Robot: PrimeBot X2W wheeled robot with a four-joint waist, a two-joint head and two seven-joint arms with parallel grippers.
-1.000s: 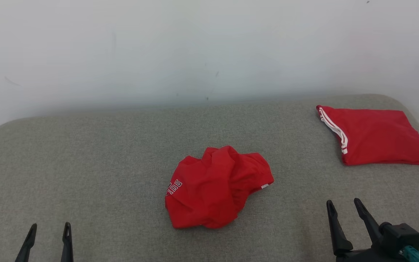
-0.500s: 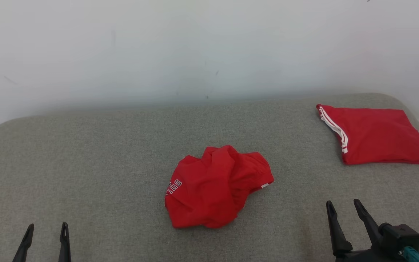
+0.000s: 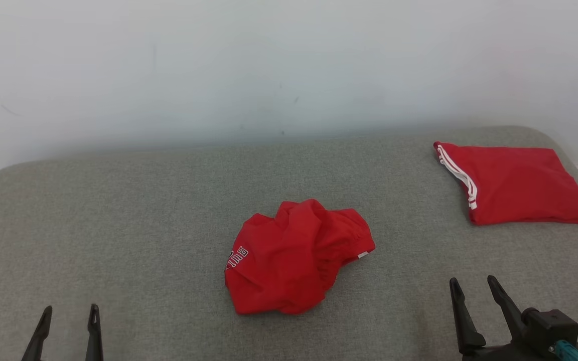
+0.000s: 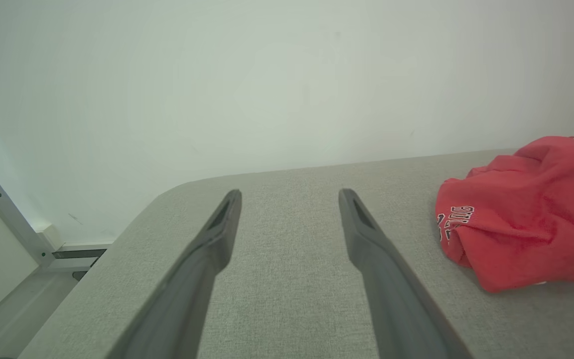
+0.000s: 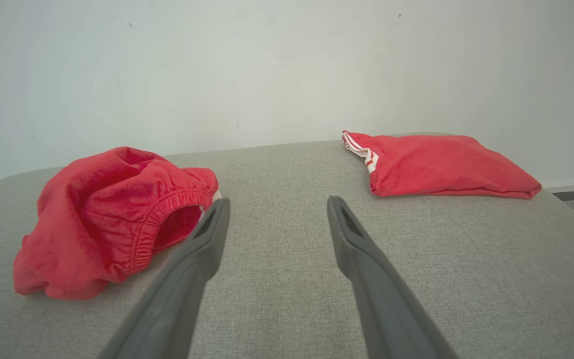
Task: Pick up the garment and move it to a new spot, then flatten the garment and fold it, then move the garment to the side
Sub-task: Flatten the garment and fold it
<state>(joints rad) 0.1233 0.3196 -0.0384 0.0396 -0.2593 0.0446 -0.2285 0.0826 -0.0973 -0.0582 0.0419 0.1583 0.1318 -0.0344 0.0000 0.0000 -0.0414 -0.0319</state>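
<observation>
A crumpled red garment [image 3: 296, 255] with white lettering and an elastic waistband lies bunched in the middle of the grey padded table [image 3: 143, 210]. It also appears as the garment [image 4: 526, 212] at the right of the left wrist view and the garment [image 5: 112, 214] at the left of the right wrist view. My left gripper [image 3: 69, 313] stands open at the lower left, well to the left of it. At the lower right my right gripper [image 3: 472, 286] is open too, apart from the cloth, with nothing between its fingers.
A folded red garment with white stripes [image 3: 512, 183] lies at the table's back right corner, also seen as the folded garment [image 5: 441, 164] in the right wrist view. A white wall [image 3: 269, 65] rises behind the table. The table's rounded left edge [image 4: 132, 219] drops to the floor.
The whole head picture has shifted slightly, so the camera moved. The left gripper's fingers have shifted a little at the bottom edge. The garments lie as before.
</observation>
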